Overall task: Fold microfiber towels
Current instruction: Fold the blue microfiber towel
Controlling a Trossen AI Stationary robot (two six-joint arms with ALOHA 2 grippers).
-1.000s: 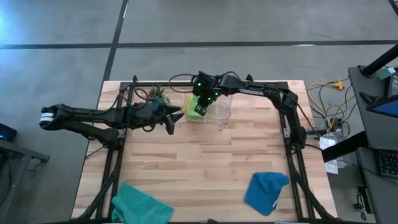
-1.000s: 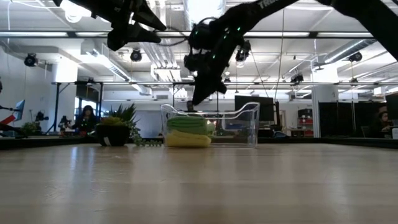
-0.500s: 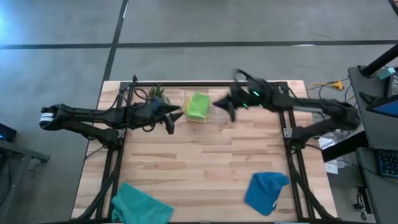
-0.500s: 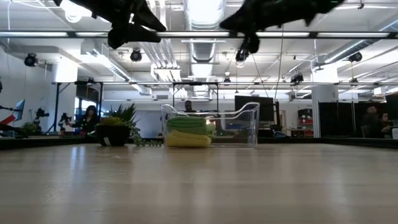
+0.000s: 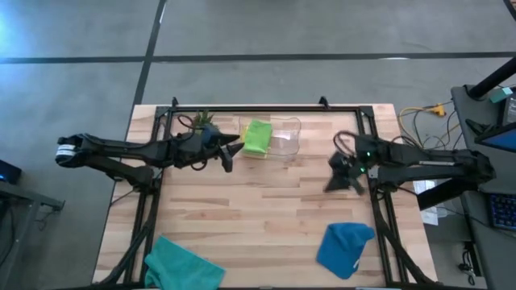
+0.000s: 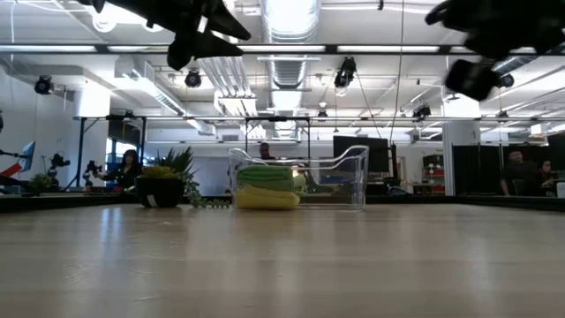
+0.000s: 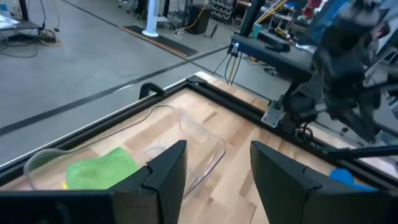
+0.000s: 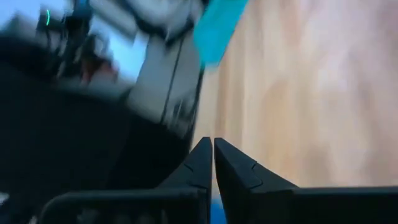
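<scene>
Swinging away from the bin (image 5: 282, 137), my right gripper (image 5: 337, 179) has left 12 o'clock for 3 o'clock, fingers pinched together, empty. Left gripper (image 5: 229, 155) stays beside the bin, fingers partly apart, holding nothing. No writing I can read. Green towel (image 5: 257, 137) lies folded on the yellow one (image 6: 263, 198) in the bin; blue towel (image 5: 345, 247) at 5 o'clock, teal towel (image 5: 182, 263) at 7, both crumpled, axes unclear.

— Where do the towels lie?
— A folded lime green towel (image 5: 257, 138) sits atop a yellow towel (image 6: 263, 198), upper centre. A crumpled teal towel (image 5: 182, 265) lies lower left; a bunched blue towel (image 5: 344, 247) lower right.
</scene>
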